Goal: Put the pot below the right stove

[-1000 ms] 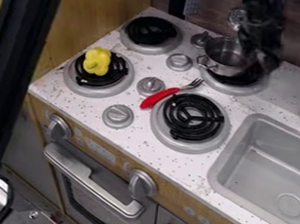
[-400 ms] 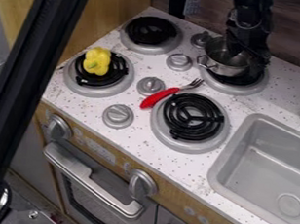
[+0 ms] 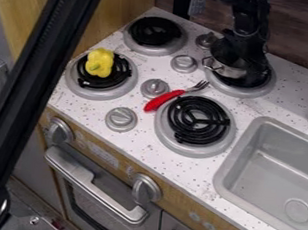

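My gripper (image 3: 245, 61) hangs from the top edge over the back right burner, low at the pot and covering its right part. The small silver pot (image 3: 228, 71) rests on that back right burner (image 3: 260, 91), its handle toward the left. Whether the gripper touches the pot I cannot tell. In front of it lies the front right burner (image 3: 197, 120), a black coil in a grey ring with nothing on the coil.
A red-handled fork (image 3: 162, 100) lies beside the front right burner's upper left rim. A yellow pepper (image 3: 100, 63) sits on the front left burner. Grey knobs (image 3: 121, 119) stand between burners. The sink (image 3: 279, 172) is at the right.
The gripper has come down to the pot and shifted a little left. The pot has stayed on its burner. The black bar at the left has swung rightward.
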Controlling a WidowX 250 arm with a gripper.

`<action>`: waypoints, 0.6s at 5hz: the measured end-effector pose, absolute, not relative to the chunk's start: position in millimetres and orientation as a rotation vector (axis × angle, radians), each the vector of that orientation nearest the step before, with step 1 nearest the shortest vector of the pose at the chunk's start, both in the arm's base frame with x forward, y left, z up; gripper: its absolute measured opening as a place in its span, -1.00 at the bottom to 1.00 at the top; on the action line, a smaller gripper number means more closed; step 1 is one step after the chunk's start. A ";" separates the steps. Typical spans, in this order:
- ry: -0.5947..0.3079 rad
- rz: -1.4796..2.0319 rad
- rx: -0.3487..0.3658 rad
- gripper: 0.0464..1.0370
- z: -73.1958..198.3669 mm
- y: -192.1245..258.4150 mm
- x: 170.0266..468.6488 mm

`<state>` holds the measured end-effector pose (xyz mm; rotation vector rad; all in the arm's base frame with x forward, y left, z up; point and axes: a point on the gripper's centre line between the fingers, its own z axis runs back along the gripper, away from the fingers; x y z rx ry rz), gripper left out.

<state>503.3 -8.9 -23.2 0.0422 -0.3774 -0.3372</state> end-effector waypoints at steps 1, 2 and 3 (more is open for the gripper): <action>-0.332 -0.337 0.032 0.77 -34.3 -9.3 499.7; -0.328 -0.340 0.036 0.20 -34.1 -8.7 499.4; -0.314 -0.341 0.029 -0.38 -34.8 -8.0 497.1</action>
